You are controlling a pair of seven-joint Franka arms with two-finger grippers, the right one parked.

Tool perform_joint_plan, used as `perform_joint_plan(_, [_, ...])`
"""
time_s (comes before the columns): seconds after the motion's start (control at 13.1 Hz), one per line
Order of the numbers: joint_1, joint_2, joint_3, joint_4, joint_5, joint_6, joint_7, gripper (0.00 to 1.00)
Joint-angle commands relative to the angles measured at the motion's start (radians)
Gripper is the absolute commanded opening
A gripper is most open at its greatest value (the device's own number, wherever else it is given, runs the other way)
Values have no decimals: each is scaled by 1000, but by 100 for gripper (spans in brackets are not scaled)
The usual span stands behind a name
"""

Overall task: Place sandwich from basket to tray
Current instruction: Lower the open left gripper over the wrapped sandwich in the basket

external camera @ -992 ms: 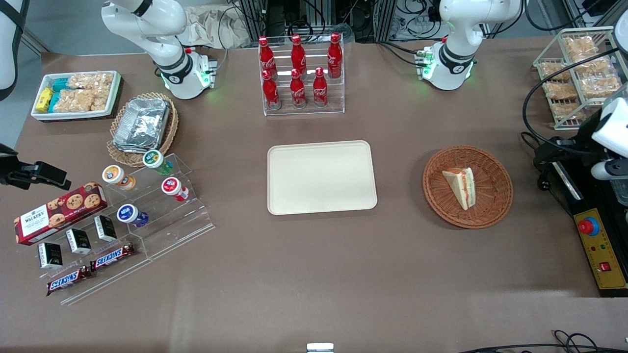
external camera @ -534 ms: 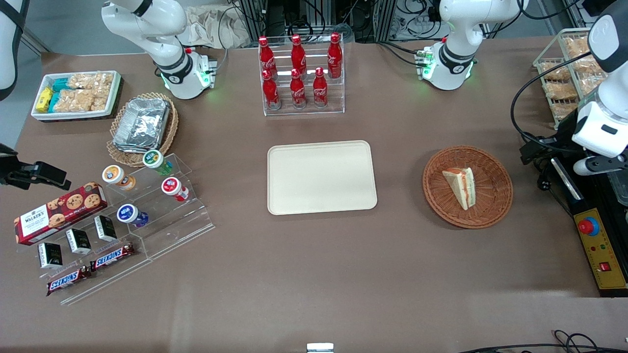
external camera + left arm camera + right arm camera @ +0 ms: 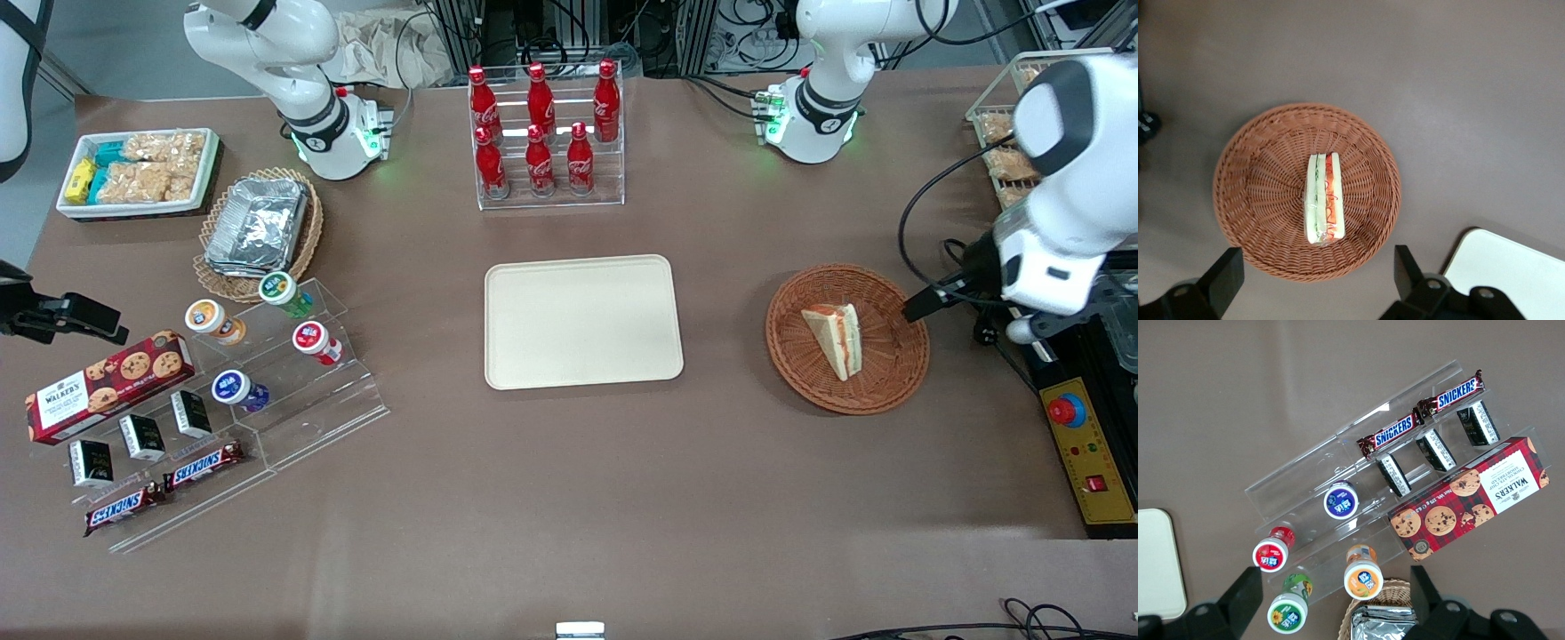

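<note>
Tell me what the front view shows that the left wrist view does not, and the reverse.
Only the front view shows the whole tray, the cola bottles and the snack displays. Only the left wrist view shows the sandwich's layered cut side head-on. Both show the sandwich lying in the basket and some of the tray.

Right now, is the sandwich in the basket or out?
In. The sandwich lies inside the wicker basket; the open tool hovers above, tray bare.
</note>
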Motion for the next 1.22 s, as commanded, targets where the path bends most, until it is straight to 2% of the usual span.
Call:
perform_joint_plan(0.0, [-9,7,-11,-97,-1,100,-81,99])
perform_joint_plan(0.31, [-9,85,-27,-166,16,211,-98,99])
perform_joint_plan(0.84, [-16,197,-28,-174,84,234,-146,99])
perform_joint_plan(1.14, [-29,269,-28,-173,87,261,-160,99])
